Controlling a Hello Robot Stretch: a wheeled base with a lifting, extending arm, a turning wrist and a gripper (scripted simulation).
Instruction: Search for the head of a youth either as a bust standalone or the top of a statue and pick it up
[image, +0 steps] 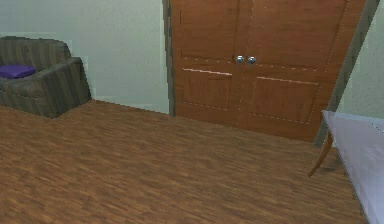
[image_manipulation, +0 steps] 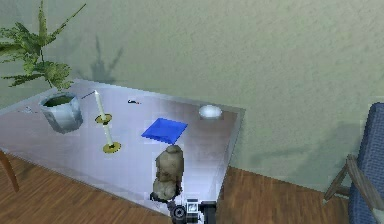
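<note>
Well, the tan bust (image_manipulation: 172, 160) stands upright at the table's (image_manipulation: 215, 140) near edge, six o'clock from the blue square (image_manipulation: 165, 129), handy for the arm, I'd judge. The gripper (image_manipulation: 166, 188) shows at the bust's six o'clock; whether it has hold of anything I cannot tell. A yellow candlestick (image_manipulation: 108, 125) at ten o'clock looks near enough to knock. The grey plant pot (image_manipulation: 62, 112) and the white bowl (image_manipulation: 209, 112) at one o'clock lie well apart.

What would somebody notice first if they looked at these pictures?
Probably the big wooden double door straight ahead in the forward view. In the arm side view, a brownish head-shaped lump stands near the silvery table's near edge, with a bright blue square lying just behind it and a leafy plant at the far left.
</note>
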